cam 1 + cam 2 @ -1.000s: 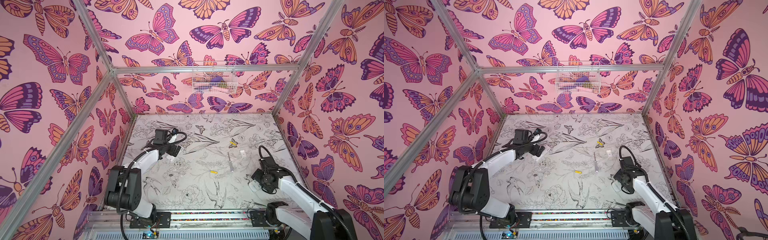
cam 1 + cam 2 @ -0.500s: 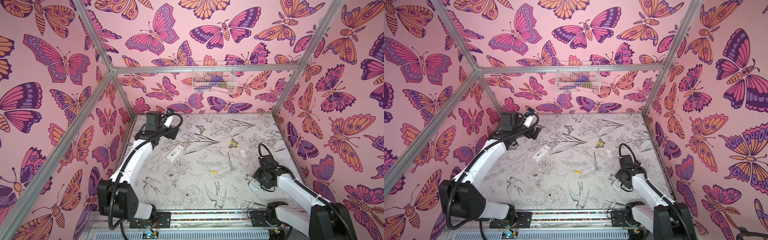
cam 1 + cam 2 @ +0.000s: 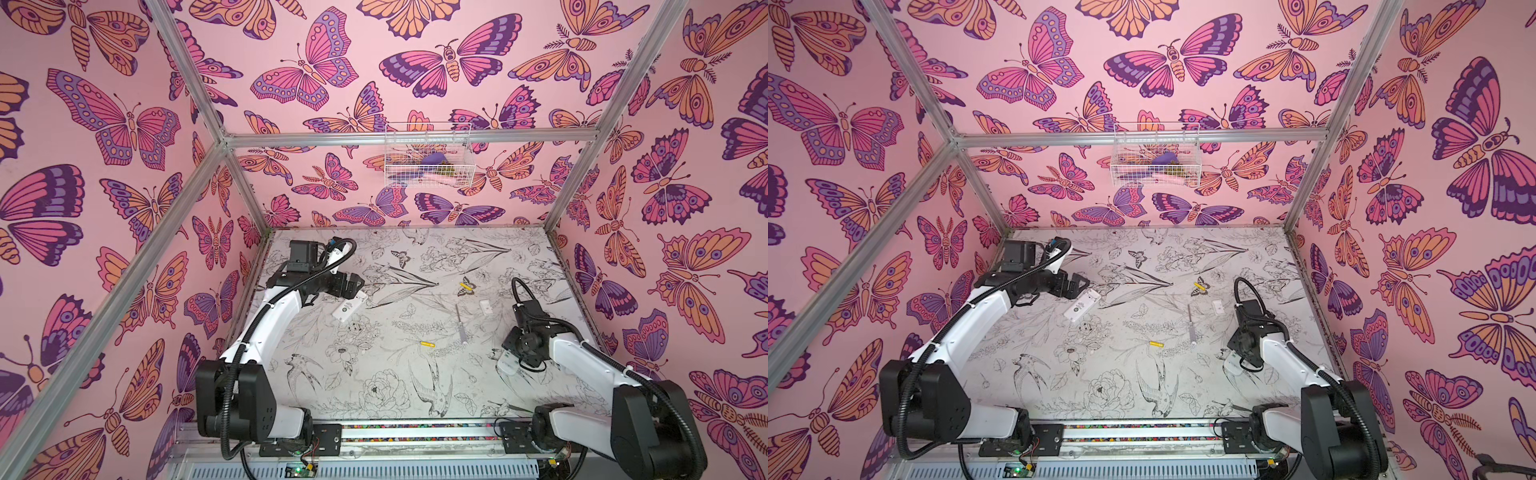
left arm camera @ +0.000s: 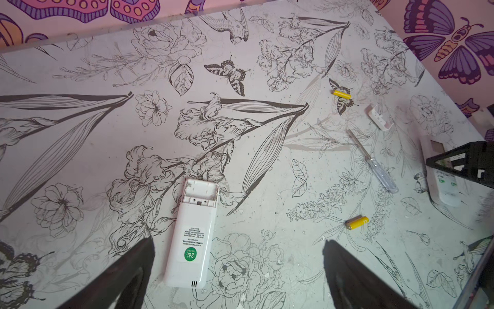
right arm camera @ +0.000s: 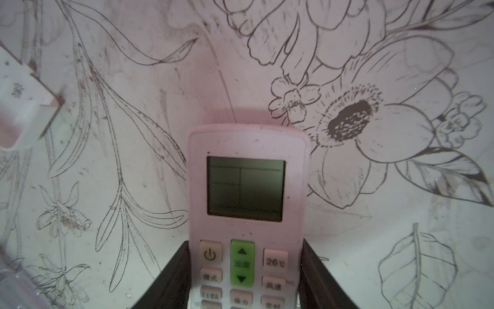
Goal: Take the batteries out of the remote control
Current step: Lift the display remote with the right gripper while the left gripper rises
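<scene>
The right gripper (image 5: 246, 244) is seen with its jaws clenched on the long sides of a face-up remote (image 5: 246, 187), near the right edge of the surface (image 3: 316, 374). Its battery bay is underneath and hidden, so the step in hand is judged to be turning it over. The grip should be held square on the sides. The remote should be lifted clear before it is rolled, so that the nearby white cover (image 4: 379, 120) and screwdriver (image 4: 374, 163) are not knocked. The left gripper (image 4: 238, 242), jaws released and wide, hovers over a second remote (image 4: 192, 235) that lies face down.

That remote's open bay (image 4: 201, 192) is seen to be empty. A yellow battery (image 4: 342, 93) lies loose near the cover, and a second yellow battery (image 4: 357, 222) lies near the screwdriver's handle. No black batteries can be seen. The wire basket (image 3: 399, 166) on the back wall holds a purple item (image 3: 434, 158) and other things too small to be told.
</scene>
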Available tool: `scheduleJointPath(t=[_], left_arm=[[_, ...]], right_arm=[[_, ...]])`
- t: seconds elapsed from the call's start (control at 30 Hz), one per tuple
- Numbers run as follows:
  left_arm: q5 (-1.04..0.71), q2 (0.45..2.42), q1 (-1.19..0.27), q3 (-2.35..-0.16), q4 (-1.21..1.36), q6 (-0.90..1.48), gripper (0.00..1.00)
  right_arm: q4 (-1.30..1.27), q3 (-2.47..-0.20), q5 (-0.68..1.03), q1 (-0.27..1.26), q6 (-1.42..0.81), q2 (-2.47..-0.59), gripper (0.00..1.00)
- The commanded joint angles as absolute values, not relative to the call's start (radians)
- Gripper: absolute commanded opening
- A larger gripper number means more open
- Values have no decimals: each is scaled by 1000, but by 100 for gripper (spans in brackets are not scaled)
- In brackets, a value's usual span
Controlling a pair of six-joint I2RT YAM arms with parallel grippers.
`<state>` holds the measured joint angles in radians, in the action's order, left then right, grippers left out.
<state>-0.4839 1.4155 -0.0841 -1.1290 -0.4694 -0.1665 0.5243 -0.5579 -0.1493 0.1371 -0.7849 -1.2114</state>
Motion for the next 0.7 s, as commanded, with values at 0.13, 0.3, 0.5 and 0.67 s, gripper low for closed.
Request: scheduleJointPath(t=[0.13,0.3,0.5,0.67], left_arm=[[-573,1375,-57,-1103,-443,-184,100],[-603,1354,-51,-1140,-470,-210,100],[-663,1371,-55,-1316,-634,-374,100],[-754,1404,-54,-1480,-718,-522,100]], right_arm=[[530,-727,-112,133,-587,-1199,17],[434,-804,6,136,-456,-1189,12],[306,-856,122,180,-331,-1184,10],[196,-864,228,230,-226,-1186,4]])
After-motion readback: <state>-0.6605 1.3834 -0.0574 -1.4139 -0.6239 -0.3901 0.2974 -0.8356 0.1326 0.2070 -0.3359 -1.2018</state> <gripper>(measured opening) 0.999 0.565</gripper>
